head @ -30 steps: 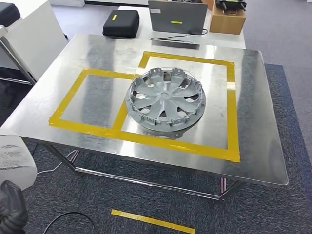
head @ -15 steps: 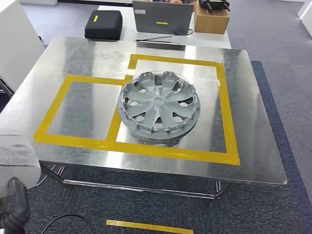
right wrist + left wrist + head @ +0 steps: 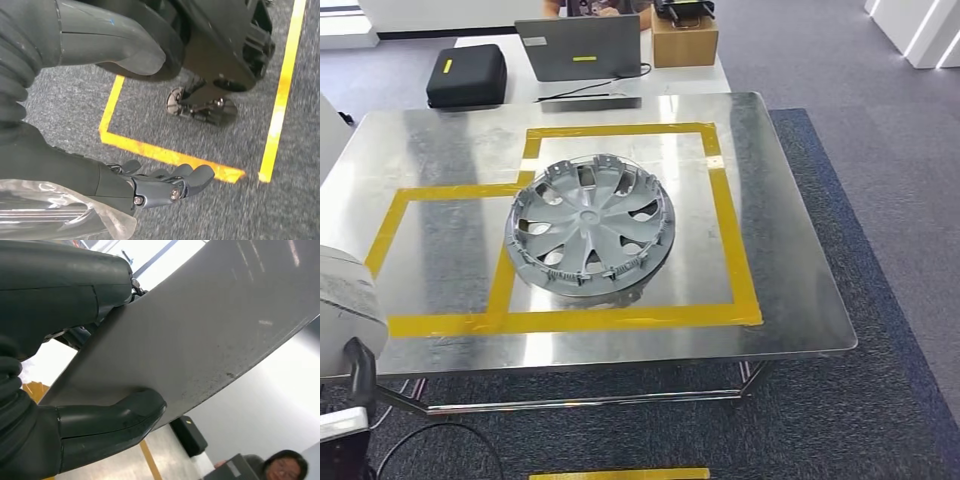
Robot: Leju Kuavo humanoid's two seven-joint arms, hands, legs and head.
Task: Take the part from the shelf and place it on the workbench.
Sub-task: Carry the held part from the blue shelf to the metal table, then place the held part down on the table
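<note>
My left hand (image 3: pixel 75 390) clamps the grey part (image 3: pixel 211 330), probably a panel, at my seven o'clock. Right hand (image 3: pixel 162 185) hangs empty, fingers apart. I keep it level approaching the workbench (image 3: pixel 788 290).

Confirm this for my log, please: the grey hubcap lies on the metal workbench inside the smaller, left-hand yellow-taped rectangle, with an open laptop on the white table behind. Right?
Not quite. In the head view the hubcap lies mostly inside the larger, right-hand yellow-taped rectangle, its edge overlapping the dividing tape. The rest holds: it rests on the metal workbench, and an open laptop sits on the white table behind.
</note>
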